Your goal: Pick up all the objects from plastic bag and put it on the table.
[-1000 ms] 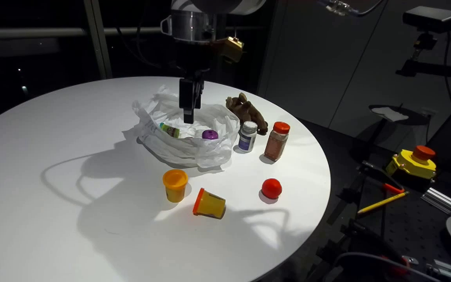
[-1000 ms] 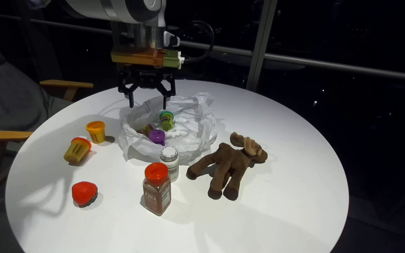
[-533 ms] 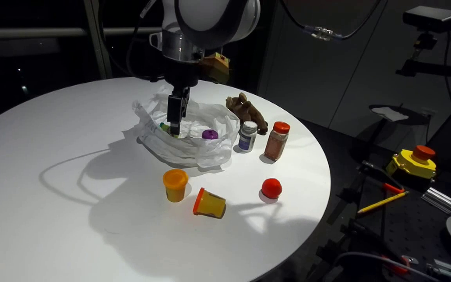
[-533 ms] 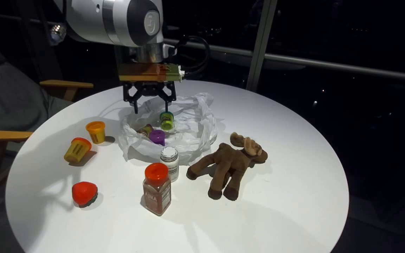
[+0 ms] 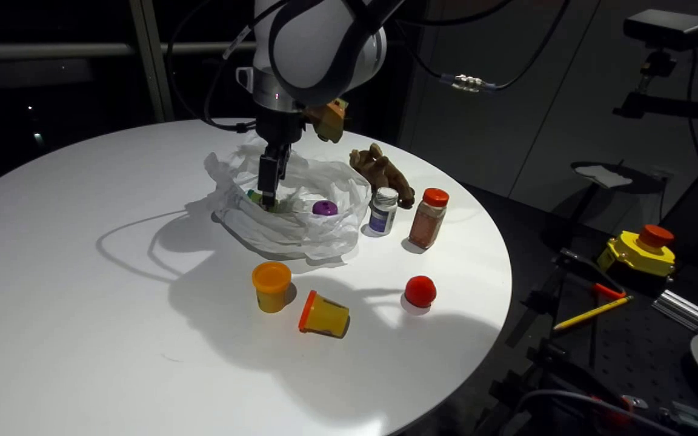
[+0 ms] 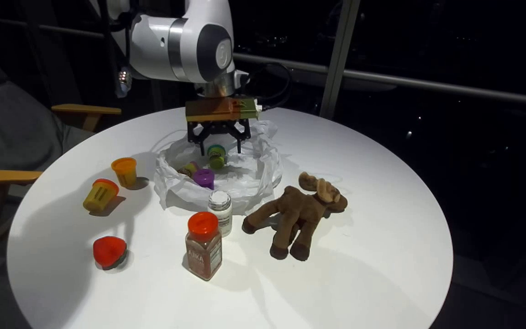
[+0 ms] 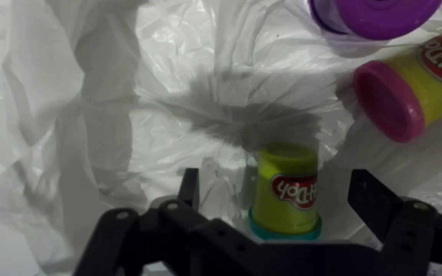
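The wrinkled white plastic bag [image 6: 244, 176] lies spread open on the round white table [image 6: 359, 274]. Inside it are a yellow-green cup with a teal lid [image 7: 286, 191], a purple-lidded can [image 7: 390, 15] and a yellow cup with a pink lid [image 7: 436, 84]. My gripper [image 7: 276, 188] is open low over the bag, its fingers either side of the yellow-green cup with gaps on both sides. Outside the bag are the brown plush figure [image 6: 297, 205], red-capped brown bottle [image 6: 204, 251], white bottle [image 6: 220, 214], orange cup [image 5: 271, 290], tipped yellow cup [image 5: 328, 316] and red ball [image 5: 420, 292].
The bag's crumpled rim [image 5: 225, 175] stands up around its contents. The white bottle is close by the bag's edge. Beyond the table are a chair [image 6: 7, 119] and a dark bench with a yellow and red button [image 5: 640, 251].
My gripper has come down over the bag, then shifted sideways so that it straddles the yellow-green cup. Its jaws have stayed apart. The objects have not moved.
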### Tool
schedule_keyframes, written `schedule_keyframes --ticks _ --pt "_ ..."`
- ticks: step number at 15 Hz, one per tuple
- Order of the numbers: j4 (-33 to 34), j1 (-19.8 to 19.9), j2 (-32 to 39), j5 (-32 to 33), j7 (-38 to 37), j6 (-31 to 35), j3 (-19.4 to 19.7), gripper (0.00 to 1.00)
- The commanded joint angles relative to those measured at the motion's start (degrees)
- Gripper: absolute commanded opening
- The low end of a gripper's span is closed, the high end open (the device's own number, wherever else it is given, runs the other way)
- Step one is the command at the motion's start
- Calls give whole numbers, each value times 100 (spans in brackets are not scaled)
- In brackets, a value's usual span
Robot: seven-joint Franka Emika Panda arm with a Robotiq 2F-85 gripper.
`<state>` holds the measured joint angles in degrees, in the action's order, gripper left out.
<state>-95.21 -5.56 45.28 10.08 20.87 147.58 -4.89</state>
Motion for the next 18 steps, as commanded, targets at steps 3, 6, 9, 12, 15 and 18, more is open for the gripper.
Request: schedule_keyframes --ticks 3,6,9,12,15,18 --pt "626 -1 450 40 -87 -242 -53 96" --pt "766 -33 564 33 -88 -308 -98 69" --pt "883 -120 643 74 -160 -239 -67 45" --pt "936 -180 657 115 -226 -204 -1 23" --pt "848 -265 554 226 -422 -183 207 19" --pt "619 -288 217 219 -749 -382 369 19"
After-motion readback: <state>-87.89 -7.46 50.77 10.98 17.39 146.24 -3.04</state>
